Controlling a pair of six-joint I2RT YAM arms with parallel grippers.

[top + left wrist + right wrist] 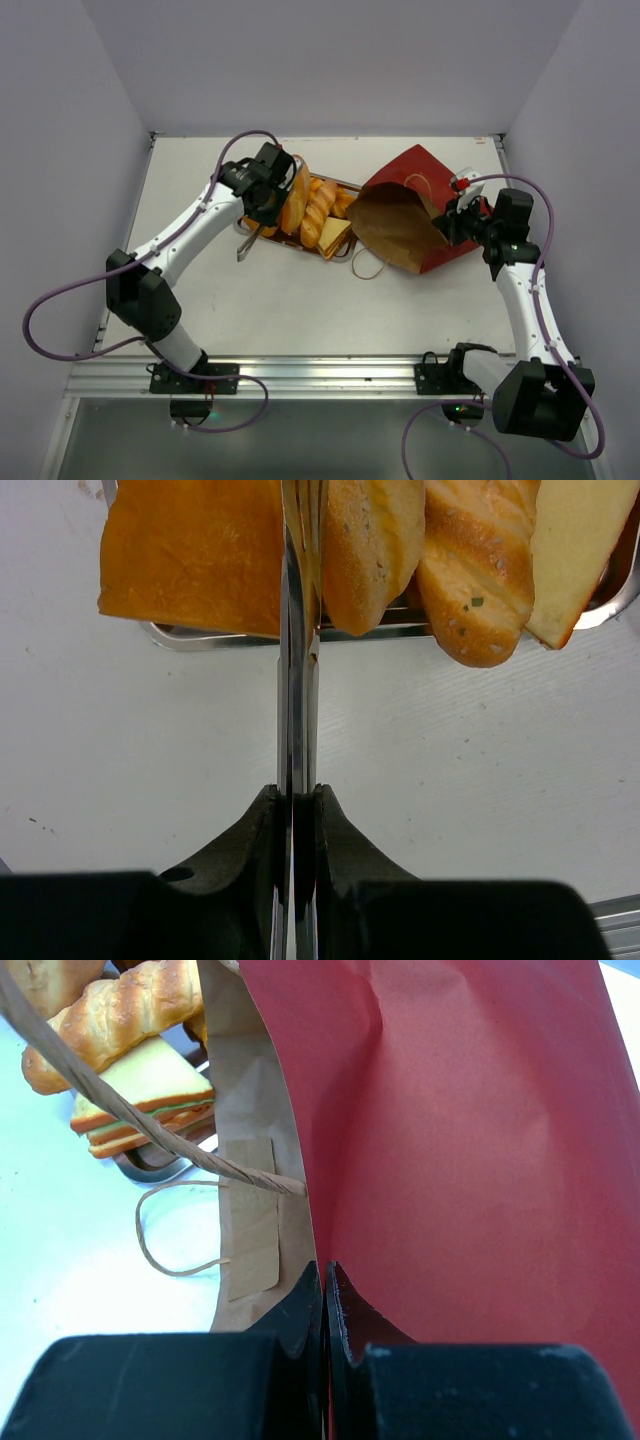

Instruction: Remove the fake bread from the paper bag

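Left gripper (297,798) was clamped on the handle end of a pair of metal tongs (298,690), its fingers pressed against the two thin blades with no gap showing; the tongs ran straight out from it to the metal tray (190,638), blades close together, passing between a flat orange slice and a long roll; their tips were cut off by the top edge of the wrist view, so whether they pinched a piece could not be told; the fake bread (315,208) lay heaped in that tray near the middle of the table (300,310), outside the paper bag (400,222), with rolls and slices overhanging the tray's rim; the right gripper (326,1272) was closed on the bag's wall at its mouth, brown kraft face on one side of the pinch and red face on the other; the bag lay on its side to the right of the tray, its open mouth turned toward the tray and just beside it, the brown inside showing from above; one string handle (165,1245) trailed in a loop on the table near the tray's corner.
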